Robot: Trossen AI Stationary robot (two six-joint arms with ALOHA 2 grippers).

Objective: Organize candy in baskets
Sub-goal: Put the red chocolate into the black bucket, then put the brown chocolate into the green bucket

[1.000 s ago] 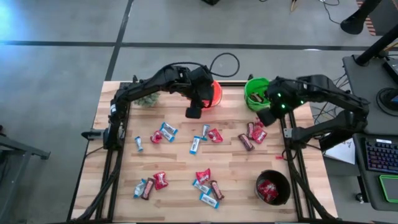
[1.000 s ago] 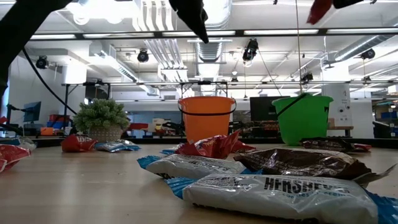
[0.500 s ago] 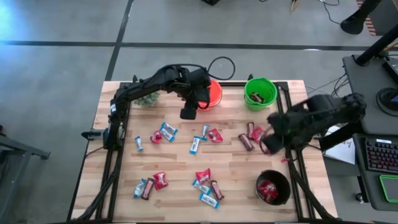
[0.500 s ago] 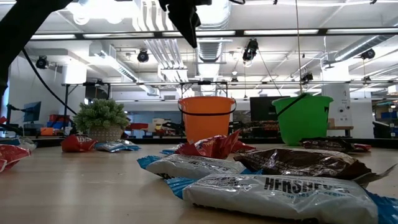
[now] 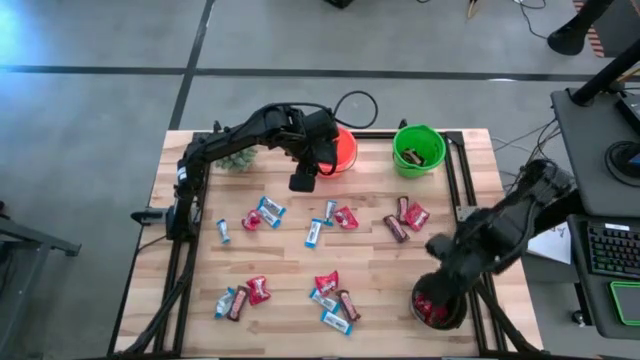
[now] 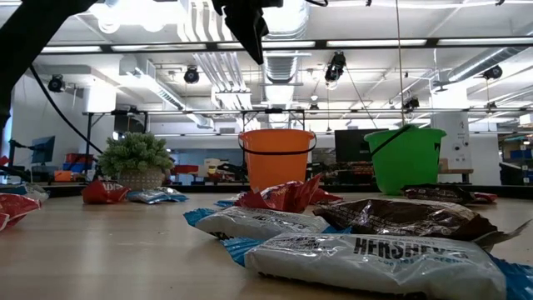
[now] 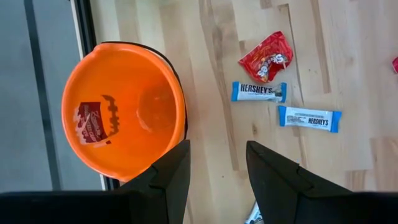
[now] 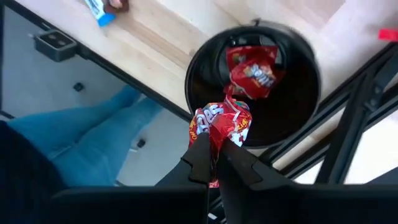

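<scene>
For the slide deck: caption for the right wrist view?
Right gripper holds a red candy packet over the black basket, which already contains red packets.

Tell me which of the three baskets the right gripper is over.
The black basket, at the table's near right corner. The right gripper hangs above it, shut on a red packet, while the orange basket and green basket stand along the far edge.

In the high view, 2 baskets sit along the table's top edge: one at upper centre, one to its right. The 3rd basket sits lower right, packets inside. The potted plant stands upper left. Loose candy spreads across the middle and bottom. The left gripper hangs just left of the centre basket; the right gripper, clamping a packet, is over the lower-right basket.
</scene>
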